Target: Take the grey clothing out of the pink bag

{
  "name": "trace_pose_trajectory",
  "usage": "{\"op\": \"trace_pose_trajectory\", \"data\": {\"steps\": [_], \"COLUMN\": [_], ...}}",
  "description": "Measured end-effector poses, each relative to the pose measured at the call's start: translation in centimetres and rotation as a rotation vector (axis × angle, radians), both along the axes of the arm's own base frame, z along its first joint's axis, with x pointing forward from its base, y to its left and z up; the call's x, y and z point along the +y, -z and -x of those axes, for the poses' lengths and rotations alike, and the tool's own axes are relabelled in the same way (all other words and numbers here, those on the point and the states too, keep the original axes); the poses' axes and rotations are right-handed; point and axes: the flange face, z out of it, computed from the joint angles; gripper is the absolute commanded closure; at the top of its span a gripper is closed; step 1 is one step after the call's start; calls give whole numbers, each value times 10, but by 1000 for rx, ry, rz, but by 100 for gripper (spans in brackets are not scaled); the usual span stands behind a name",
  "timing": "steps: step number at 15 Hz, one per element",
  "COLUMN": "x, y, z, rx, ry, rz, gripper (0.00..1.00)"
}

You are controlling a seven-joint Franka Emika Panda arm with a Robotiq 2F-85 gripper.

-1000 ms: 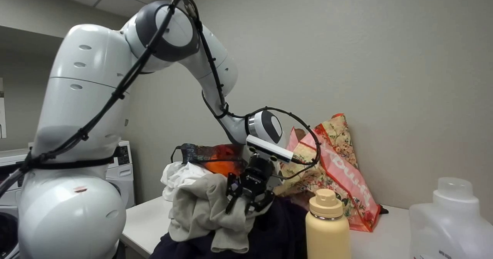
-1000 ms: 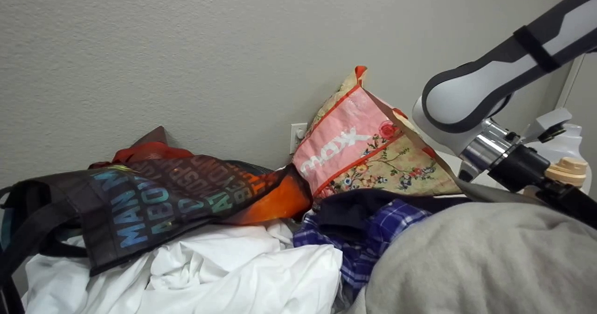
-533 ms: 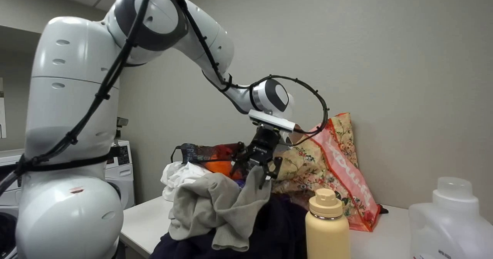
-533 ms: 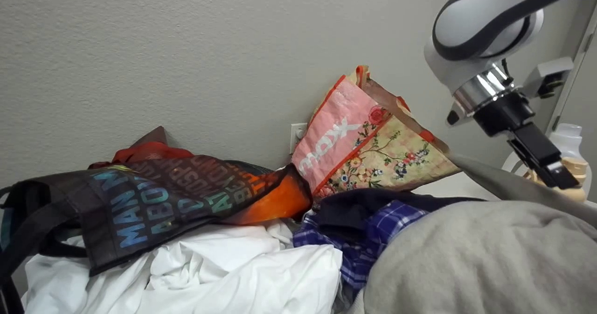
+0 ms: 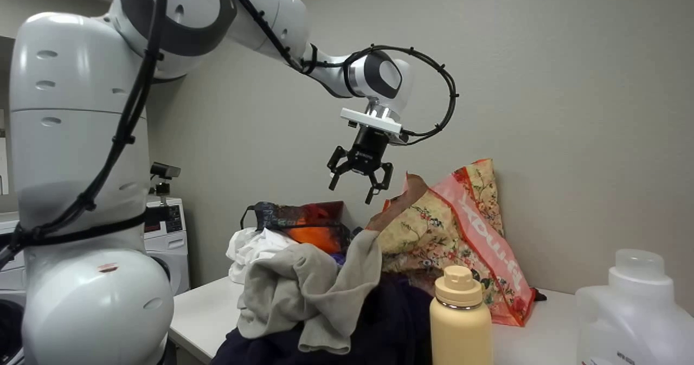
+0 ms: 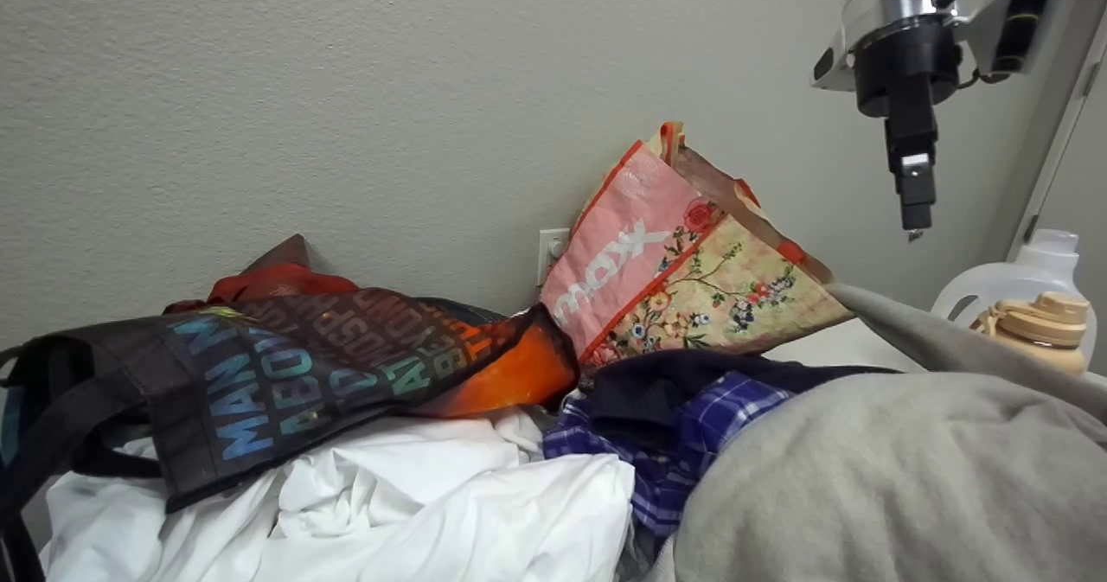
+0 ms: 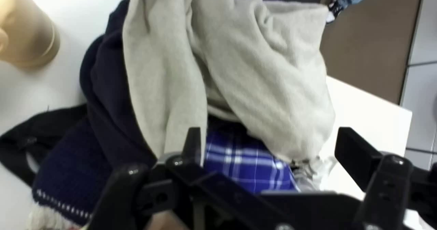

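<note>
The grey clothing [image 5: 325, 286] lies in a heap on the dark navy garment [image 5: 387, 321], outside the pink bag and in front of it. A raised fold of it ends close to the bag's brown-lined mouth; whether they touch I cannot tell. The pink bag [image 5: 420, 237] leans against the wall, its floral side and pink band showing in both exterior views. High above the clothing hangs my gripper [image 5: 351, 190], its jaws wide apart and holding nothing. From the wrist view, the grey clothing [image 7: 245, 62] is below and beyond the gripper [image 7: 268, 139]. The bag's inside is hidden.
A tan bottle [image 5: 461, 327] stands before the bag, and a clear jug [image 5: 629, 316] is further right. White cloth [image 6: 415, 513] lies beneath a dark printed bag [image 6: 320, 366]. Blue plaid fabric [image 7: 239, 158] shows beside the grey clothing. The table ends at an edge [image 7: 368, 98].
My gripper has opened, let go of the grey clothing and risen well above it. The clothing's fold stands up where it was released. The pink bag's near side has shifted slightly, its mouth showing more.
</note>
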Motion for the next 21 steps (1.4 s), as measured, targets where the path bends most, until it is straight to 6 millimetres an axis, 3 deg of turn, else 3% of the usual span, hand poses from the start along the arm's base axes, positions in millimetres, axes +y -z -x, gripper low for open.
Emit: {"op": "trace_pose_trajectory", "data": {"steps": [4,9,14,21], "x": [15,14,2,2], "y": [-6,21,35,39], "z": [-39,-68,-66,-40], "rx": [-261,-517,-590,-499], "ry": [67,173,264,316], "rz": [17,119,236,316], "gripper": [0,0,0,0]}}
